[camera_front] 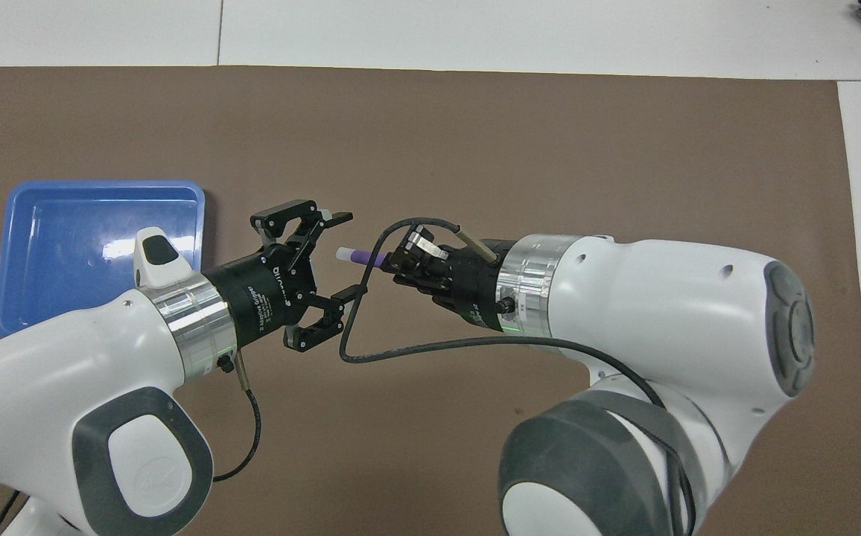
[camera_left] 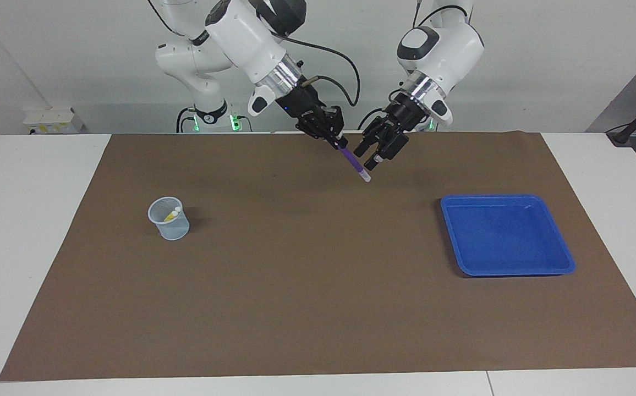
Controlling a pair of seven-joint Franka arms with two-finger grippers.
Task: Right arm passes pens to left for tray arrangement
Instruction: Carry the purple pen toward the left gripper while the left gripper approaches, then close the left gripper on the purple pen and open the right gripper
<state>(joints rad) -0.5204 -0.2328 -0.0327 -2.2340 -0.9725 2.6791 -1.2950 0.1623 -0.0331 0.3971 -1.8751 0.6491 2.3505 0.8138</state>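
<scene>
My right gripper (camera_left: 337, 143) (camera_front: 401, 260) hangs over the brown mat, shut on a purple pen (camera_left: 354, 162) (camera_front: 362, 257) that points down and toward the left arm's end. Its whitish tip lies between the fingers of my left gripper (camera_left: 366, 158) (camera_front: 347, 253), which is open and not touching it. A yellow pen (camera_left: 171, 215) stands in a pale mesh cup (camera_left: 169, 220) toward the right arm's end. The blue tray (camera_left: 508, 196) (camera_front: 103, 184) lies toward the left arm's end with nothing in it.
A brown mat (camera_left: 307, 286) covers most of the white table (camera_left: 32, 231). In the overhead view my right arm hides the mesh cup. A black cable (camera_front: 430, 346) loops from my right wrist above both grippers.
</scene>
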